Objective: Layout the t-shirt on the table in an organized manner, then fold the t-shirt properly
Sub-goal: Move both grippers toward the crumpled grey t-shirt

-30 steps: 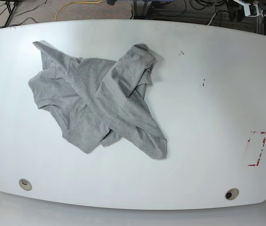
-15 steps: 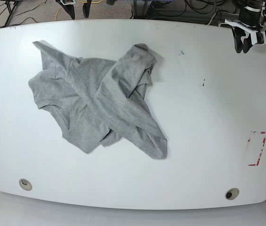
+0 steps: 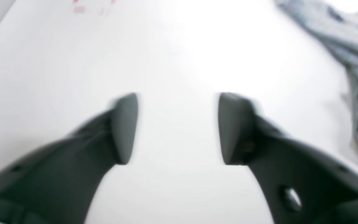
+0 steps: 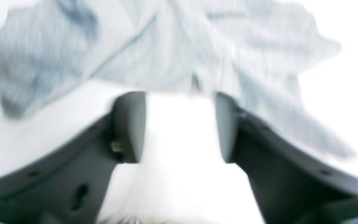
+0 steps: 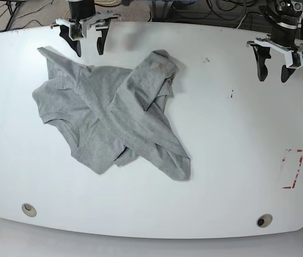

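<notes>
The grey t-shirt [image 5: 111, 118] lies crumpled and twisted on the left half of the white table [image 5: 221, 160], plain side showing, with one part folded diagonally across the rest. My right gripper [image 5: 89, 51] hangs open over the far edge, just behind the shirt's far left corner. In the right wrist view this gripper [image 4: 179, 127] holds nothing, and the t-shirt [image 4: 166, 46] lies just beyond its fingertips. My left gripper [image 5: 272, 72] is open above bare table at the far right. In the left wrist view that gripper [image 3: 178, 127] is empty, with the t-shirt [image 3: 353, 46] at the right edge.
Two round grommet holes [image 5: 29, 209] [image 5: 264, 220] sit near the front edge. A red-and-white tape mark [image 5: 292, 168] is at the right. Small black specks [image 5: 230, 95] dot the table right of the shirt. Cables lie on the floor beyond the far edge.
Both arms have come in from the far edge and lowered toward the table; earlier only a bit of the left one showed. The t-shirt has not moved.
</notes>
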`<state>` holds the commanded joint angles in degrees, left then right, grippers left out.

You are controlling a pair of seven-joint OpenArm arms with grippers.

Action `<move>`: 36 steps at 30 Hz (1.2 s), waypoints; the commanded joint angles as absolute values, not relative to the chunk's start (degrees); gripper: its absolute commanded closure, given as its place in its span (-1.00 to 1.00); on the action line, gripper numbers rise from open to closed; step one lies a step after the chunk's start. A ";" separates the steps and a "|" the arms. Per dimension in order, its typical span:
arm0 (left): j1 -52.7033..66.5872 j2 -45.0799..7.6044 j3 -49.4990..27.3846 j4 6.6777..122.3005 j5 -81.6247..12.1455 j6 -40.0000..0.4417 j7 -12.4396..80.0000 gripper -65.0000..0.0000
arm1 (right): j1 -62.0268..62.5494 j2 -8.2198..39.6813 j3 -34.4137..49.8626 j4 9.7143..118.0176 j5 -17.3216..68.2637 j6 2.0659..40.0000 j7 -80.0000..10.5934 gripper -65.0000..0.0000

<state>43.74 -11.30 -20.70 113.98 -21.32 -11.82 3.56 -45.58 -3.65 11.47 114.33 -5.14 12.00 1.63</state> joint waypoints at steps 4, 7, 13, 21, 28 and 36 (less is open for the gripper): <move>43.56 -12.26 -18.24 114.07 -21.49 -11.91 3.38 -0.25 | -40.84 -3.56 11.56 114.33 -5.32 12.00 -2.15 -0.68; 41.80 -12.70 -15.08 114.07 -21.32 -11.91 3.56 -0.21 | -36.09 -2.68 13.05 114.33 -5.32 12.00 -5.85 -0.68; 41.45 -12.70 -9.36 114.07 -21.32 -11.91 3.56 -0.21 | -26.86 -1.10 17.27 114.07 -4.79 12.88 -13.23 -0.68; 41.54 -12.70 -2.07 114.07 -21.23 -11.91 3.56 -0.21 | -13.14 0.92 24.92 111.69 -4.79 21.76 -24.66 -0.68; 41.71 -13.41 2.77 114.07 -21.23 -12.00 3.56 -0.21 | -2.42 1.63 34.15 101.32 -5.32 29.58 -28.53 -0.68; 41.45 -19.03 9.98 113.98 -21.32 -11.91 3.38 -0.19 | 3.38 7.25 39.08 87.16 -4.70 33.19 -28.44 -0.68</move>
